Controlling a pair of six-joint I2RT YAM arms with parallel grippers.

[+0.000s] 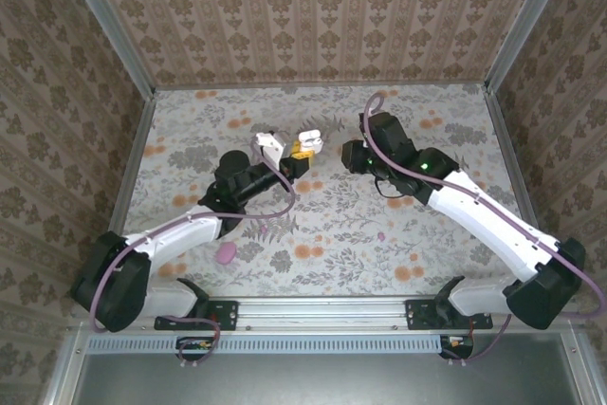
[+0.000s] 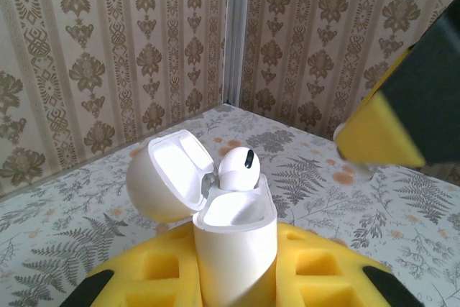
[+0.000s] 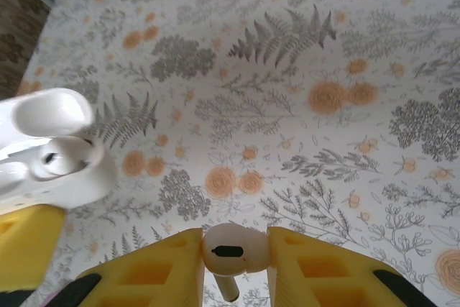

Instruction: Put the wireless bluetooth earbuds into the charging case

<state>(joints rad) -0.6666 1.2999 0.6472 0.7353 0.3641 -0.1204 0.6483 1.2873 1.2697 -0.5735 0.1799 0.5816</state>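
The charging case (image 2: 233, 253) and earbud (image 3: 228, 251) are smooth, glossy white plastic; the right pincer's pads (image 3: 323, 267) look matt yellow; the floral bench (image 1: 360, 244) is matt.

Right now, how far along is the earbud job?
Done: one white earbud sits in the open white charging case, gripped by the left end effector. In hand: the right end effector holds a second white earbud. Left: seating it in the case.

R wrist: case (image 3: 72, 181) blurry, cut off at L edge
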